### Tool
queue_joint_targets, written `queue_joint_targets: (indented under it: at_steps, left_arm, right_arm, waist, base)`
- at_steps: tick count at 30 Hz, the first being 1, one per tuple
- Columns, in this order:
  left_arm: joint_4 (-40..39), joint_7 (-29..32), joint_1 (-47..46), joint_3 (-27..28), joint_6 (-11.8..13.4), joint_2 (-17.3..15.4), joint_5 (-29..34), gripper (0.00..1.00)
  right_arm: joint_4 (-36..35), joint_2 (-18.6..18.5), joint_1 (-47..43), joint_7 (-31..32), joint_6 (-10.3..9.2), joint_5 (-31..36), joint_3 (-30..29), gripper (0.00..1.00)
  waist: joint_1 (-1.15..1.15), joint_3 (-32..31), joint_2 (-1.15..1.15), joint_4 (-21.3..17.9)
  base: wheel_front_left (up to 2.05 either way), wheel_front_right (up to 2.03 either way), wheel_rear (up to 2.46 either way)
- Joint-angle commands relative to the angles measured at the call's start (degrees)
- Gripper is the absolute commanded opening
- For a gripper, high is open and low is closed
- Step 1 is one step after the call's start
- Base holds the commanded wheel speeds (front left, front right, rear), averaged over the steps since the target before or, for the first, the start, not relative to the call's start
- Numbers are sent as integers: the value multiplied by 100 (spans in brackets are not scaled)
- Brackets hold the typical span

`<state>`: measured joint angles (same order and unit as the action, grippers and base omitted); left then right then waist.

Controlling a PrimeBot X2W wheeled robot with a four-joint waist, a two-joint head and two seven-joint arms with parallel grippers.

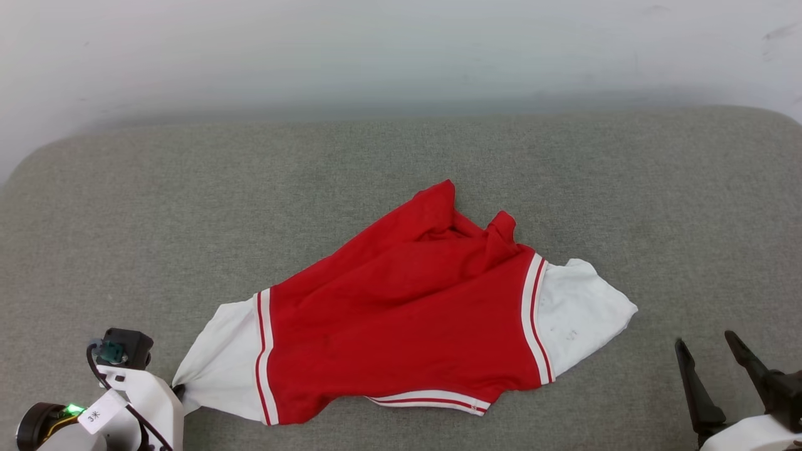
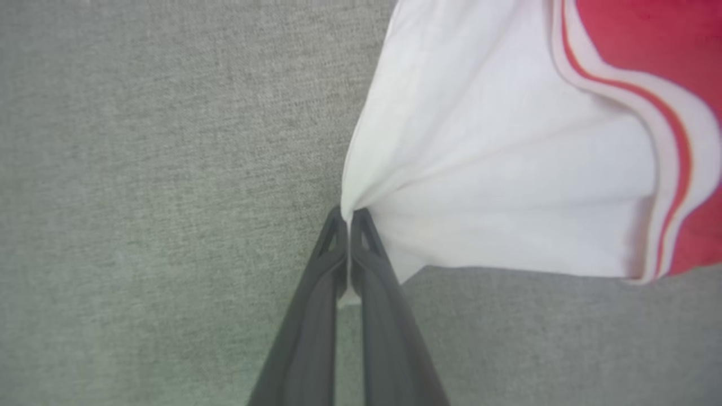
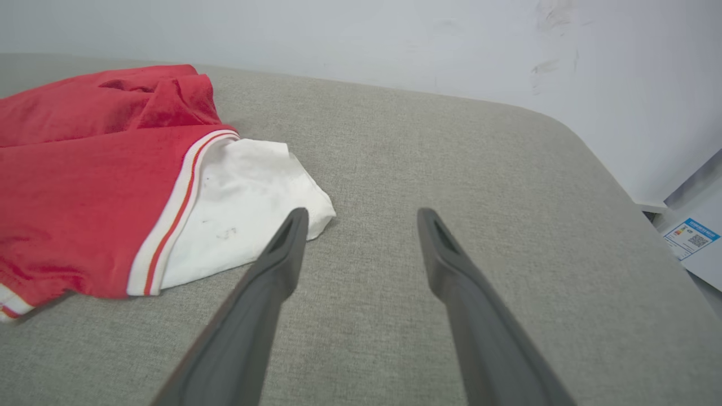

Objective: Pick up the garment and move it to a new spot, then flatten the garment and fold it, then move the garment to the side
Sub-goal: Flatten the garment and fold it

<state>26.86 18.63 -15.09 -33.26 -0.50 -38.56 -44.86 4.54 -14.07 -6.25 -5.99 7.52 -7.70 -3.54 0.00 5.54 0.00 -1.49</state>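
Note:
The garment [image 1: 401, 313], a red T-shirt with white sleeves and red-white striped trim, lies rumpled on the grey cushioned surface [image 1: 401, 156], its plain side up. My left gripper [image 1: 178, 391] at the lower left is shut on the tip of the garment's left white sleeve [image 2: 507, 186]; in the left wrist view the two fingers [image 2: 350, 220] pinch that cloth, which fans out from them. My right gripper [image 1: 705, 351] stands open at the lower right, just off the other white sleeve [image 3: 248, 203], holding nothing.
A pale wall [image 1: 401, 50] runs behind the surface's far edge. The surface's rounded right corner [image 3: 569, 135] drops off beside a white box with a label [image 3: 691, 237]. Bare grey fabric lies all around the garment.

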Motion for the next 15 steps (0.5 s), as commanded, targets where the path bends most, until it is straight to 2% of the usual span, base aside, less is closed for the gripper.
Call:
queue_joint_targets:
  at_steps: [1,2,9,10,15]
  left_arm:
    - [117,-105,-26,-39,-33,113,22,35]
    - [165,-244,-57,-18,-25,141,62,100]
    - [131,-1319,-7,122,169,276,303,100]
    - [-57,-1696,78,163,319,313,421,100]
    - [-499,-2342,157,232,685,392,688,100]
  right_arm:
    - [-31,-58,88,25,-6,-40,10,100]
    - [-47,-83,112,25,-6,-47,16,100]
    - [-297,-497,385,175,-6,-217,37,100]
    - [-440,-844,609,314,-6,-275,127,100]
    - [-685,-1556,1070,893,-6,-644,449,100]
  waist:
    - [0,-46,0,16]
    - [0,-80,0,22]
    - [0,-348,0,105]
    - [0,-428,0,158]
    - [0,-420,0,280]
  base:
    - [0,0,0]
    - [0,0,0]
    - [0,0,0]
    - [0,0,0]
    - [0,0,0]
